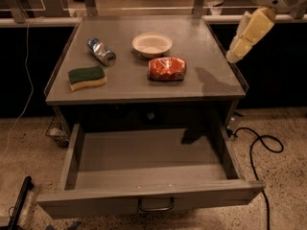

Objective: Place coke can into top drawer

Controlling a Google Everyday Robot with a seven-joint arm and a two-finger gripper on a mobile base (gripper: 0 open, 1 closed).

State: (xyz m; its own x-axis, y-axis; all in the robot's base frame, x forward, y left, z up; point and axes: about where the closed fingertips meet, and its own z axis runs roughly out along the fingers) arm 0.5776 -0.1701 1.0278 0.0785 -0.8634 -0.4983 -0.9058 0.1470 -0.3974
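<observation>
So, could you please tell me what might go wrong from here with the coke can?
The coke can lies on its side and looks dented, so it may roll or slip when grasped. The white bowl sits close behind it, and the gripper, hanging beside the table's right edge, might nudge it on approach. The top drawer stands open below; releasing early could drop the can outside it.

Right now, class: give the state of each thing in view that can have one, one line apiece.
coke can: on its side on the tabletop, dented.
top drawer: pulled open, no can in it.
blue-and-silver can: on its side.
bowl: upright, empty.
sponge: flat, green side up.
gripper: raised by the tabletop's right edge, apart from the coke can.
</observation>
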